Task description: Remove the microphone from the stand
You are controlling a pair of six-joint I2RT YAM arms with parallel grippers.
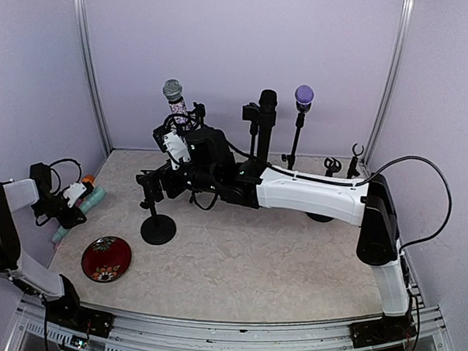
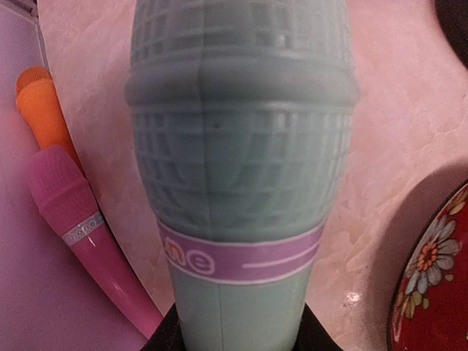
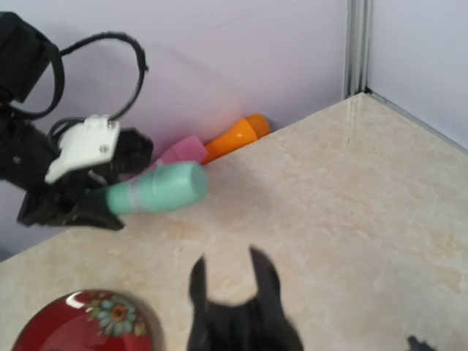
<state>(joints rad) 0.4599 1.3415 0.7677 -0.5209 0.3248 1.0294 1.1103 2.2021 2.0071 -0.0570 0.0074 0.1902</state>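
Microphone in teal, clear of every stand, clamped in left gripper
Moulded plastic by the look: hollow shell with a centre seam, grid-ribbed bulb head, purple printed band beneath it, smooth tapering handle. Judged light, stiff, not fragile and a bit slick. Best hold is the handle below the band, where the left jaws are closed on it, head pointing away from the wrist. It sits roughly level, low over the matte marbled table near the left wall. A pink microphone and an orange microphone lie just beside it, and a glossy red plate with a flower pattern is near. Right gripper has jaws spread and nothing in them, at the front stand, a thin black pole on a round base
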